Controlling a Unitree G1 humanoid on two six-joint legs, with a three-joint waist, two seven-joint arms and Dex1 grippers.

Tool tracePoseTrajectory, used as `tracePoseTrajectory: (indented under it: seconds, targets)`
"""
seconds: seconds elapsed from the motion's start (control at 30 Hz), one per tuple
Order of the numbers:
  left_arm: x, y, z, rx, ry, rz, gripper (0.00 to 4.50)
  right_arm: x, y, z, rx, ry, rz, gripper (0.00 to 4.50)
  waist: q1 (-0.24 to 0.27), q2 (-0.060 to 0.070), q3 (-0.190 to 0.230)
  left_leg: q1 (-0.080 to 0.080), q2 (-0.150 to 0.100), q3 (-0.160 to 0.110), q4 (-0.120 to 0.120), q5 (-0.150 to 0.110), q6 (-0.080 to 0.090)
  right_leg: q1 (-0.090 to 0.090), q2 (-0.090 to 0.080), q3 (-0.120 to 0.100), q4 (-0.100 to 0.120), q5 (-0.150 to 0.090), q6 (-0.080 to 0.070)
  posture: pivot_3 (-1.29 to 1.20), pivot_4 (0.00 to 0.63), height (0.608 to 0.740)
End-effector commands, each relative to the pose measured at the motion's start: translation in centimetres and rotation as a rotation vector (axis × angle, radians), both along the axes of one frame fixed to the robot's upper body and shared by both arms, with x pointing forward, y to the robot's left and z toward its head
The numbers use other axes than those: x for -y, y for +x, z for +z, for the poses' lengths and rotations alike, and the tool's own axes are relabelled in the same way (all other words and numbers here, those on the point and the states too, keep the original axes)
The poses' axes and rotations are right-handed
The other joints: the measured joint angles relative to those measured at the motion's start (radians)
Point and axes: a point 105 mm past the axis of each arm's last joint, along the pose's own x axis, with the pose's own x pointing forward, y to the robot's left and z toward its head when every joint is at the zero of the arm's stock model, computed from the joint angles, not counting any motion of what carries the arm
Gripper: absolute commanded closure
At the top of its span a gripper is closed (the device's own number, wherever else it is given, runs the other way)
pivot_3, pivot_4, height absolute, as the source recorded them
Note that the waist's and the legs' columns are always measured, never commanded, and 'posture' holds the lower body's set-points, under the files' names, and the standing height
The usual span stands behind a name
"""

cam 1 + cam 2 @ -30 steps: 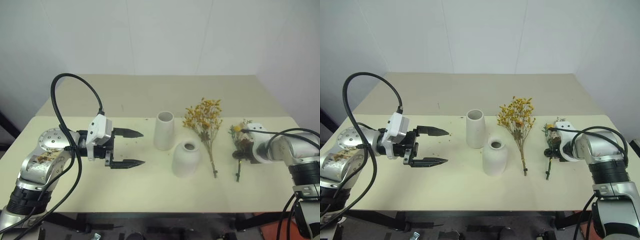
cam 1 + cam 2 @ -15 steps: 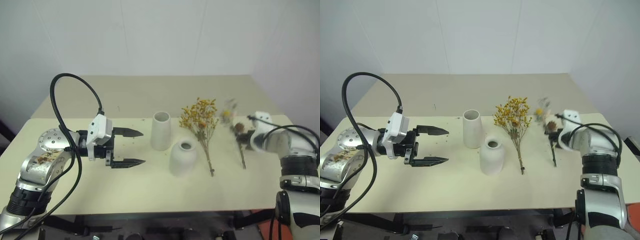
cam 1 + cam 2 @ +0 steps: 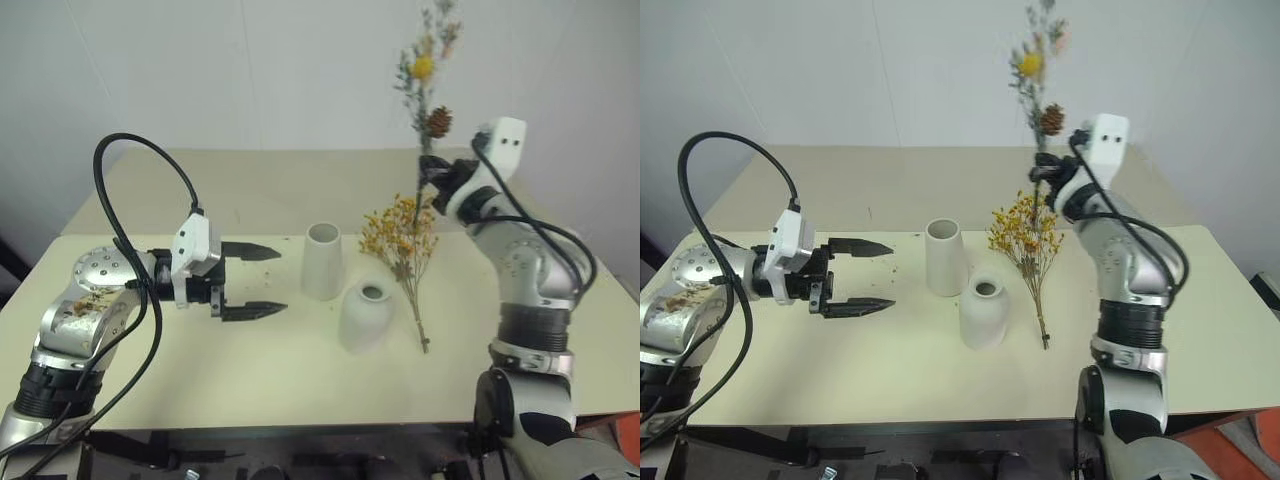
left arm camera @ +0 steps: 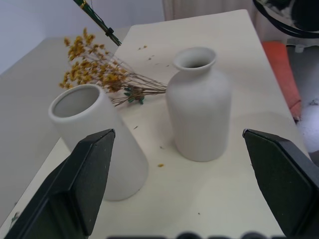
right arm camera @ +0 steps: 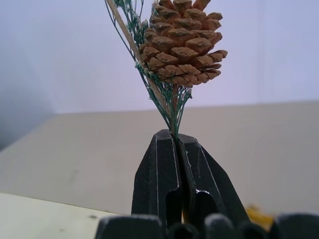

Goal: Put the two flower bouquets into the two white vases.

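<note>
Mixed bouquet stands upright to the right of the tall vase, pinched low on its stems in your clamped right end effector, left end effector spread apart, so a tilted descent could miss the mouth.
</note>
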Motion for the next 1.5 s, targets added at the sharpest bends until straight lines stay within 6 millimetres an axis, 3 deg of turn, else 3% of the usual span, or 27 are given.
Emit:
tracePoseTrajectory:
  seconds: [0.03,0.17,0.3,0.5,0.77,0.87,1.0,1.23,1.5]
  targets:
    - [-0.1,0.7,0.4,-0.003,0.015,0.059,0.00,-3.1,-2.4,4.3,0.230,0.029,0.103,4.48,0.000,0.000,0.000,0.000,0.000,0.000,0.000,0.000,0.000,0.000,0.000,0.000,0.001,0.000,0.000,0.00,0.150,0.740]
    - [0.3,1.4,0.5,-0.012,0.003,0.115,0.00,-6.7,-3.6,3.9,0.287,0.029,0.204,4.48,-0.001,0.000,0.000,0.000,0.000,0.000,0.000,0.000,0.000,-0.001,0.000,0.000,0.003,0.000,0.000,0.00,0.150,0.740]
    - [0.6,1.8,0.5,-0.019,-0.002,0.136,0.00,-8.8,-3.8,2.8,0.308,0.022,0.248,4.48,-0.001,0.001,0.000,0.000,0.000,0.000,0.000,0.000,0.000,0.000,0.000,0.000,0.003,0.000,0.000,0.00,0.150,0.740]
    - [0.5,1.8,0.4,-0.018,0.007,0.140,0.00,-10.7,-3.4,1.5,0.301,0.044,0.279,4.48,-0.001,0.001,0.000,0.001,0.000,0.000,0.000,0.000,0.000,-0.001,0.000,0.000,0.003,0.000,0.000,0.00,0.150,0.740]
    - [0.5,1.6,0.4,-0.017,0.012,0.141,0.00,-11.1,-2.9,-1.1,0.267,-0.006,0.277,4.48,-0.002,0.001,0.001,0.001,0.000,0.000,0.000,0.000,0.000,-0.001,0.000,0.000,0.003,0.000,0.000,0.00,0.150,0.740]
    - [0.5,1.6,0.5,-0.016,0.015,0.140,0.00,-11.2,-3.3,-1.4,0.265,-0.016,0.290,3.77,-0.004,0.001,0.001,0.001,0.000,0.000,0.000,0.000,0.000,-0.001,0.000,0.000,0.003,0.000,0.000,0.00,0.150,0.740]
    - [0.5,1.6,0.7,-0.014,0.017,0.137,0.00,-10.9,-3.8,-1.6,0.268,-0.024,0.296,2.39,-0.004,0.001,0.001,0.001,0.000,0.000,0.000,0.000,0.000,-0.001,0.000,0.000,0.003,0.000,0.000,0.00,0.150,0.740]
    - [1.0,1.4,1.4,0.018,0.017,0.103,0.00,-8.4,-6.2,-1.8,0.283,-0.102,0.297,0.03,0.002,0.001,0.001,0.000,0.000,-0.001,0.000,0.000,0.000,-0.001,0.000,0.000,0.003,0.000,0.000,0.00,0.150,0.740]
    - [2.8,0.5,1.8,0.016,-0.004,0.012,0.00,-2.4,-7.9,-1.7,0.218,-0.258,0.274,0.03,0.005,0.001,0.001,0.001,0.000,0.000,0.000,0.000,0.000,0.000,0.000,0.000,0.000,0.000,0.000,0.00,0.150,0.740]
